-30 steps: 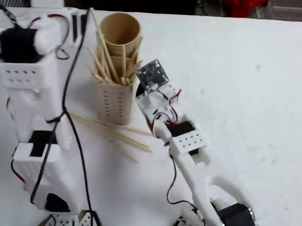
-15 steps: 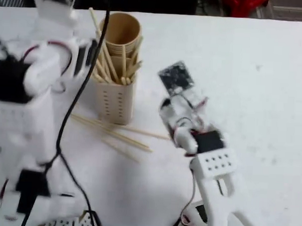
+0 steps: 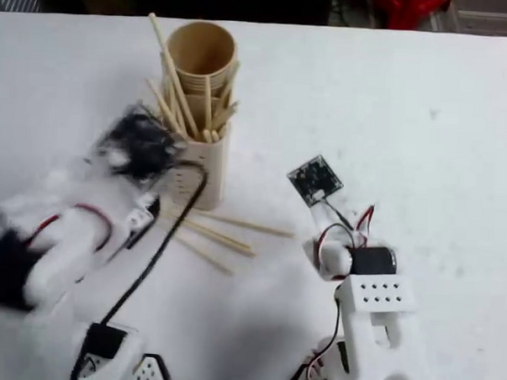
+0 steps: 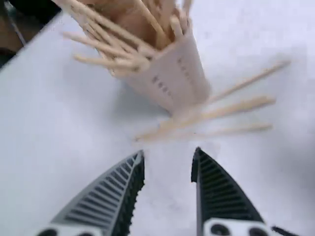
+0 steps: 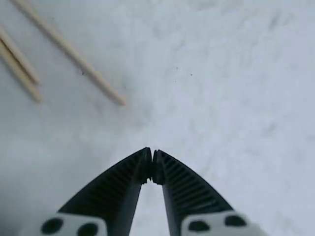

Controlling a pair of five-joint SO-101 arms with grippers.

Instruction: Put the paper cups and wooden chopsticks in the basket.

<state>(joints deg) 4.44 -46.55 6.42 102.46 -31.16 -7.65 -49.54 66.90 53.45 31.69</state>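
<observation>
High view took in the white table (image 3: 425, 122), where the basket (image 3: 193, 175) stood upright with the stacked paper cups (image 3: 200, 53) inside it. A bundle of wooden chopsticks (image 3: 177, 102) leaned out around the cups. A few loose chopsticks (image 3: 222, 235) lay flat on the table just beside the basket's foot, fanning toward the right arm (image 3: 367, 283). The left arm (image 3: 66, 241) was a blur close beside the basket.

The left wrist view gave the detail under that blur: the left gripper (image 4: 167, 160) had its fingers spread with nothing between them, over bare table just short of the loose chopsticks and the basket's perforated wall. The right wrist view gave the right gripper (image 5: 151, 167) — tips pressed together, holding nothing, over bare table, with the ends of three loose chopsticks near it but apart.
</observation>
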